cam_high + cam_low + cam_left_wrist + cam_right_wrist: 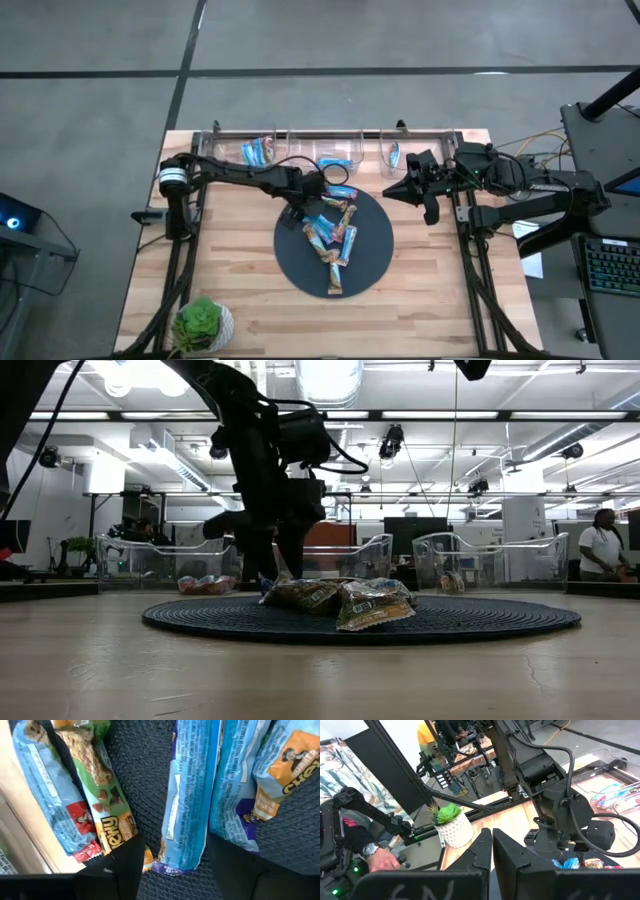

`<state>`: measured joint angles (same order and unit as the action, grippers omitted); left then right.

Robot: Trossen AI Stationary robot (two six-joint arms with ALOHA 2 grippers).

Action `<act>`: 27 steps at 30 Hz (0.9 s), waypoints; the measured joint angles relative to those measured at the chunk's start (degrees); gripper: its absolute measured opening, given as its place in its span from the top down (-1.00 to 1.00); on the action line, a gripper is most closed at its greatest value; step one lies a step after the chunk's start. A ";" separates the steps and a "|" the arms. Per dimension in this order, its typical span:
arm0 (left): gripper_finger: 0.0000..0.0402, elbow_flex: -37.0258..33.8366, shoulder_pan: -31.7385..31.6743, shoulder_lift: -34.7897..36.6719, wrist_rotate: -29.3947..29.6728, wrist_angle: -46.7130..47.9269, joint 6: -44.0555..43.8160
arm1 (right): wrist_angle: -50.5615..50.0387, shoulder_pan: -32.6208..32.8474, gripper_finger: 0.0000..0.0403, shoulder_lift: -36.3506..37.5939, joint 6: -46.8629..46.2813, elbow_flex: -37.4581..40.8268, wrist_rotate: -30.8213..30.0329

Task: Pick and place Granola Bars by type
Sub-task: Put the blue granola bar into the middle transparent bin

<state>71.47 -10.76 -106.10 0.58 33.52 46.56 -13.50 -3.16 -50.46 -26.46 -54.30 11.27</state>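
Fingers half open, the left gripper [172, 870] straddles a blue wrapped granola bar [189, 795] on the dark round woven mat [375, 250]; neighbouring bars [102, 800] crowd both sides. The right gripper [492, 836], fingers pressed together, waits near the tabletop's right edge.

High view straight down; low view level across the round mat [480, 622]; left wrist close over it; right wrist faces the plant [451, 824].

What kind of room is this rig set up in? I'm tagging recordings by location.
Probably a robotics lab or workshop in an industrial hall: bare concrete floor around the wooden table, exposed ceiling ducts overhead, and a keyboard at a workstation beside it.
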 joint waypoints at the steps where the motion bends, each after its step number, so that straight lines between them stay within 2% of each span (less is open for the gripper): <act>1: 0.02 -0.29 0.00 0.00 0.00 -0.04 -0.01 | 0.01 0.01 0.96 0.01 -0.11 0.00 0.00; 16: 0.04 -0.99 0.00 -1.44 -0.02 -0.17 -0.12 | 0.02 0.00 0.96 0.00 -0.12 0.00 -0.96; 27: 0.42 -0.99 0.00 -1.44 -0.09 0.12 -0.43 | 0.02 0.00 0.96 0.02 -0.10 0.00 -0.96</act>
<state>70.48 -10.76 -107.55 0.49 33.64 46.13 -13.48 -3.16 -50.43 -26.57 -54.30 10.31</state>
